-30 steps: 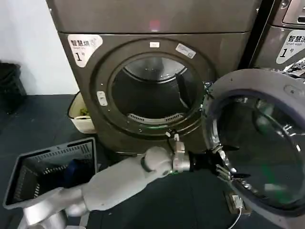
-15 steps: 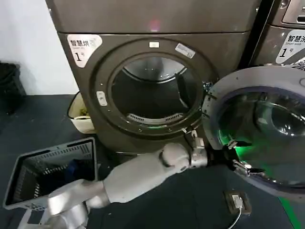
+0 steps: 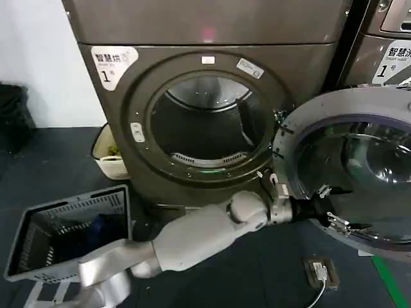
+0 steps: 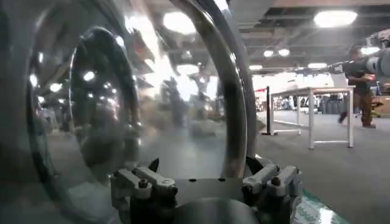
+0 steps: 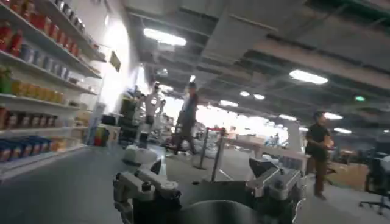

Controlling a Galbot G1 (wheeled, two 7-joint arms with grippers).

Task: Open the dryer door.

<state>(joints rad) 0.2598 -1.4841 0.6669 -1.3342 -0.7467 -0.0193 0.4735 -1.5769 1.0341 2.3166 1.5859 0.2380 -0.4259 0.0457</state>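
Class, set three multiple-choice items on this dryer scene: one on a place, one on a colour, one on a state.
1. Where does the laundry basket stand? A: on the floor by the dryer's left B: inside the drum C: on top of the dryer
2. What colour is the floor? A: white B: dark C: red
3. How is the dryer door? A: shut B: swung open C: removed

A: it sits on the floor at left.
B: the floor looks dark.
B: the drum is exposed, left end effector at the door's rim.
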